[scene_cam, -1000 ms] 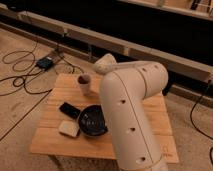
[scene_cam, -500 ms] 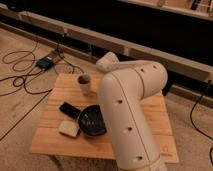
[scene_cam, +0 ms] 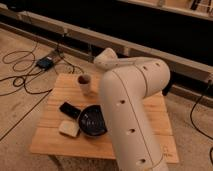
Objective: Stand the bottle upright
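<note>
Seeing slight movement lately (gripper tucked behind the arm (scene_cam: 131,110), can't tell its grip), with the bottle out of sight.

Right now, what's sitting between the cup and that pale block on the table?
A flat black device lies between the cup and the pale block, in the camera view. The gripper itself is not in view.

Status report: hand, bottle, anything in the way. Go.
Hand out of sight, behind the big white arm. White plastic bottle not visible either. On the wooden table: pale cup, black bowl, flat black device.
</note>
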Robot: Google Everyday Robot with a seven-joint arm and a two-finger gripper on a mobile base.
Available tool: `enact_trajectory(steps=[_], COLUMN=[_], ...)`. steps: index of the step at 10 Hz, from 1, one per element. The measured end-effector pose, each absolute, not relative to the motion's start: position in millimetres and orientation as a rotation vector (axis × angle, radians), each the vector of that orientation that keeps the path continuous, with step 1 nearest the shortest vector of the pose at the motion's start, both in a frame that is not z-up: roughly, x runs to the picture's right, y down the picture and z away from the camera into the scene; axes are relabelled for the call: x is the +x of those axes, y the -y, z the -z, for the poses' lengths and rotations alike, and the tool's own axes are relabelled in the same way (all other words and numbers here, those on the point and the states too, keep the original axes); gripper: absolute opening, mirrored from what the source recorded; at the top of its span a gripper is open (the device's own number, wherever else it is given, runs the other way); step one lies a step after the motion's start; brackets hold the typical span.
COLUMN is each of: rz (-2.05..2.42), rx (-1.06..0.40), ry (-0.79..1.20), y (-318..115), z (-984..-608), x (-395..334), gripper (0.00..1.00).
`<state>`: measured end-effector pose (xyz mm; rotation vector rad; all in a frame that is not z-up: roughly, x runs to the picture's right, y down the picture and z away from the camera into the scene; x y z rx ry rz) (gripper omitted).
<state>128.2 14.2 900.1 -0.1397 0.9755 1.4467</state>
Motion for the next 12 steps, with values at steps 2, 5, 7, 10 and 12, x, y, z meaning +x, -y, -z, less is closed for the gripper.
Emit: enact_trajectory(steps=[2,5,7,10,12], rz=[-1.505,-1.605,-1.677,-1.806,-1.915], rx=[-0.143,-0.171,-0.182,-0.161,-0.122], ry=[-0.932,-0.897,-0.876,-0.828,-0.801], y=[-7,-12,-14,-8,-1], z=[-893,-883,-879,-879,-883], x=[117,106,103,105,114], gripper=[0.65,0.65,0.65,0.65,0.65])
